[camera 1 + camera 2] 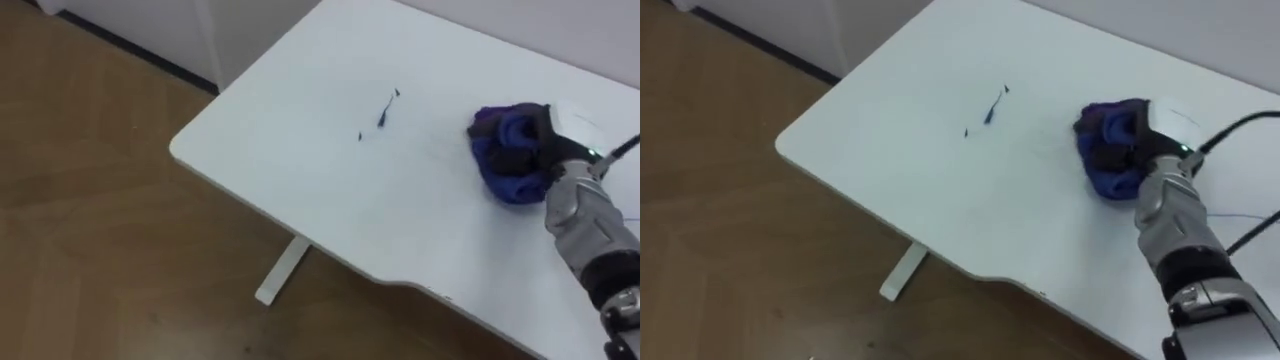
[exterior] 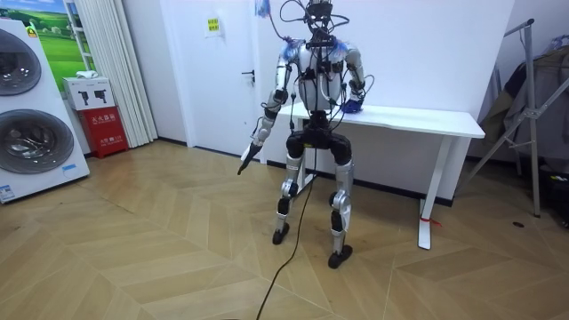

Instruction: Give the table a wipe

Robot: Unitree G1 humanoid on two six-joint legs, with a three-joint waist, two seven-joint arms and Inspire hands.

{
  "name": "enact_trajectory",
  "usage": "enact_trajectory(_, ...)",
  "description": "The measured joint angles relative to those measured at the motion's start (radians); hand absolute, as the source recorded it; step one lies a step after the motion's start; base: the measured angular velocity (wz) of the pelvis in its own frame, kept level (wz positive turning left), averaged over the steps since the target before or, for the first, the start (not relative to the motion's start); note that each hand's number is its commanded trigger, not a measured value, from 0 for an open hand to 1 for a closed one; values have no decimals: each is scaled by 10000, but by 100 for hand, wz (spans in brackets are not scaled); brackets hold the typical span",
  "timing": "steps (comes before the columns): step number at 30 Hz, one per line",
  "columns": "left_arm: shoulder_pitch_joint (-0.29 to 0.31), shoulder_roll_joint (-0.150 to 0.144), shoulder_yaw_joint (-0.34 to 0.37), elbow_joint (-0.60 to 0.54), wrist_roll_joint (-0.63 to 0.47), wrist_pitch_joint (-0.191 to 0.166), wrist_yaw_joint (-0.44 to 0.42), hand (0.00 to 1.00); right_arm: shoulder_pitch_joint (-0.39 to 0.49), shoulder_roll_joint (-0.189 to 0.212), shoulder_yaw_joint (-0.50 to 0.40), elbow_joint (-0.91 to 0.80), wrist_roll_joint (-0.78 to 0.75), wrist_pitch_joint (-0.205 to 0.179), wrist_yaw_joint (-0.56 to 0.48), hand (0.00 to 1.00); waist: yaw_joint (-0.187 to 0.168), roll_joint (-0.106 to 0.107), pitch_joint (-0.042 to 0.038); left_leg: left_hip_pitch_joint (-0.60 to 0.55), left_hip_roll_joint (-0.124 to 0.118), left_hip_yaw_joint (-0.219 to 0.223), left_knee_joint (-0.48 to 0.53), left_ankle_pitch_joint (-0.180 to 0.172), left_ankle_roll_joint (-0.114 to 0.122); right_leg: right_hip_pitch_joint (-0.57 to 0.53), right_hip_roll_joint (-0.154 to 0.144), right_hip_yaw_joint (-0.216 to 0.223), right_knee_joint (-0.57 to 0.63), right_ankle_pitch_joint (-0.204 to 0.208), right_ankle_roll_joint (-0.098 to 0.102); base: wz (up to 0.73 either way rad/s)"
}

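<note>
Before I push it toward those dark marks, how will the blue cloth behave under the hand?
The cloth is bunched in soft folds, so it will likely flatten and trail rather than slide stiffly. It looks light, and the smooth table should offer little drag. The right hand grips it, so it probably won't slip away.

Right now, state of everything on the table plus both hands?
blue cloth: bunched, on the table.
right hand: shut on the blue cloth.
dark marks: unwiped, left of the blue cloth.
left hand: low, away from the table.
</note>
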Motion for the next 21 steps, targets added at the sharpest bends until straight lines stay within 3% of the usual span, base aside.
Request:
enact_trajectory(3,-19,33,-1,-23,-2,-194,1,0,498,-454,-747,188,395,-317,-71,100,-269,67,-9,101,-87,-50,-108,30,47,129,-60,-83,-7,-2,0,15)
enact_trajectory(5,-60,80,17,-21,35,-283,-28,0,1071,-633,-1539,202,431,-513,-94,100,-668,30,-18,168,-146,-146,-204,29,50,237,-99,-214,-8,-1,0,12)
enact_trajectory(7,-63,105,162,-36,23,-421,-32,0,1540,-676,-1985,231,431,-514,-152,100,-748,-51,-53,380,-192,-140,-245,10,92,376,-153,-221,-5,-1,-1,-2)
enact_trajectory(9,-80,130,283,-63,13,-517,-32,0,2053,-679,-2279,246,449,-514,-172,100,-932,-47,-38,682,-224,-136,-274,-68,228,644,-164,-201,-11,-4,-23,-6)
enact_trajectory(10,-82,136,290,-75,14,-541,-32,0,2132,-679,-2298,246,449,-513,-166,100,-925,-51,-37,753,-224,-135,-277,-91,269,691,-164,-173,-14,-21,-136,-16)
enact_trajectory(11,-120,126,290,-93,13,-545,-32,0,2243,-679,-2341,252,446,-489,-124,100,-920,-47,-35,871,-234,-137,-278,-152,383,763,-144,-98,-11,-125,-556,-15)
enact_trajectory(12,-145,119,268,-93,8,-543,-32,0,2270,-678,-2349,243,453,-474,-100,100,-917,-46,-35,921,-247,-137,-280,-169,413,780,-134,31,-11,-183,-714,-14)
enact_trajectory(15,-354,67,-76,-107,1,-511,-15,0,2152,-674,-2090,270,691,-269,-79,100,-787,66,-14,987,-333,-371,-236,-250,592,712,-26,872,-13,-343,-1301,-12)
enact_trajectory(17,-442,61,-245,-111,7,-514,15,0,1802,-652,-1716,320,715,0,-127,100,-543,90,-3,965,-333,-419,-232,-249,603,530,25,1266,-8,-338,-1310,-32)
enact_trajectory(21,-597,28,-244,-91,37,-459,58,0,974,-616,-1050,318,495,330,-39,100,-288,104,-14,710,-323,-559,-180,-237,622,64,43,1386,94,-302,-1248,-29)
